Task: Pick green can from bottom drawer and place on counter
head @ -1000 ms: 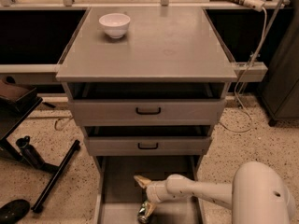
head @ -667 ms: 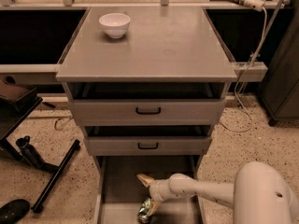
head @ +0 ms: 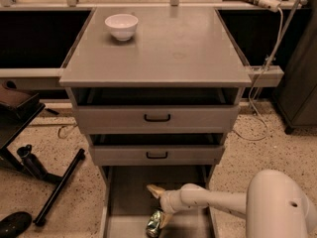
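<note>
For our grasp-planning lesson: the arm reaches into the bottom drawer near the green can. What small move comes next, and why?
Probably ease the gripper closer onto the green can. The can sits on the floor of the bottom drawer, close beside the gripper, and is not yet on the counter.

Held the white arm (head: pixel 218 202) stretched nearly level, with the gripper (head: pixel 159 205) at its left end and the bulky white base (head: pixel 280 207) behind, to the gripper's right. Had the fingers (head: pixel 154 190) spread apart, one pointing up-left, the other down.
</note>
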You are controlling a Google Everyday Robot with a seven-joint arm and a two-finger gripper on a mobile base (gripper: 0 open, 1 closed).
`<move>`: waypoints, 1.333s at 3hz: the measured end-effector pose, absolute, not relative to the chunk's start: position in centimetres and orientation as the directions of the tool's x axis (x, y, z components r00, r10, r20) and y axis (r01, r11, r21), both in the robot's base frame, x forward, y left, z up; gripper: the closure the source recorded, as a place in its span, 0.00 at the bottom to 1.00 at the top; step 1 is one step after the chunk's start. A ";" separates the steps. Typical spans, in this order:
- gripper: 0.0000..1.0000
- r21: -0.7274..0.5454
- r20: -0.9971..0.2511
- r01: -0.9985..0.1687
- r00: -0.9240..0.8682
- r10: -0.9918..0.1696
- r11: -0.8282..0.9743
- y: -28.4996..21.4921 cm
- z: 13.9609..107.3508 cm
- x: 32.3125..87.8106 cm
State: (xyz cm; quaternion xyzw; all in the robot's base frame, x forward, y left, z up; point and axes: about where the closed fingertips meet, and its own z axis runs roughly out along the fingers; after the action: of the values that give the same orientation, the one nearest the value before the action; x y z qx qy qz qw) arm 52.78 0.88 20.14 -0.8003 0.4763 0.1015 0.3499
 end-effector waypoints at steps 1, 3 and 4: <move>0.00 -0.454 -0.498 -0.835 0.528 -0.688 -0.312 0.9 19.6 52.2; 0.00 -0.399 -0.477 -0.829 0.552 -0.684 -0.391 2.3 18.0 49.6; 0.00 -0.374 -0.481 -0.829 0.556 -0.678 -0.415 3.1 16.7 48.7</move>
State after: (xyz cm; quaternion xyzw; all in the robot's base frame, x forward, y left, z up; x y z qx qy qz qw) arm 48.72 3.07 16.70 -0.8314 0.4533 0.1283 0.2947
